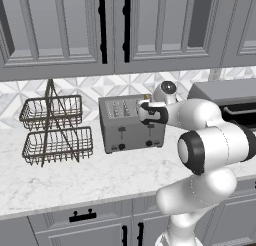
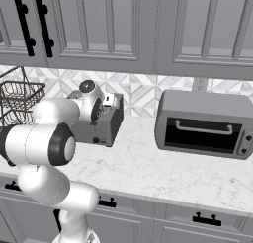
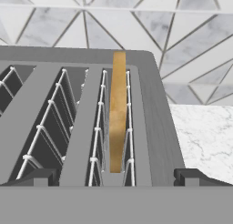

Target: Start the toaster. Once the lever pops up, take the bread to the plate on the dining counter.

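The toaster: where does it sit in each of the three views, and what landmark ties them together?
Left base view: the toaster stands centre, on the marble counter, front facing the camera, right of the wire baskets.
Right base view: left of centre, seen from its front right corner, partly hidden behind the arm.
Hand view: seen from just above, slots running away.
Shared landmark: the geometric tiled backsplash behind it.

Even, bright, diffuse light throughout, with no glare; no visible shadows lie on the marble surface [image 1: 75,180] beneath the toaster [image 1: 131,124]; all views sharp, slightly coarse, undistorted at the edges.
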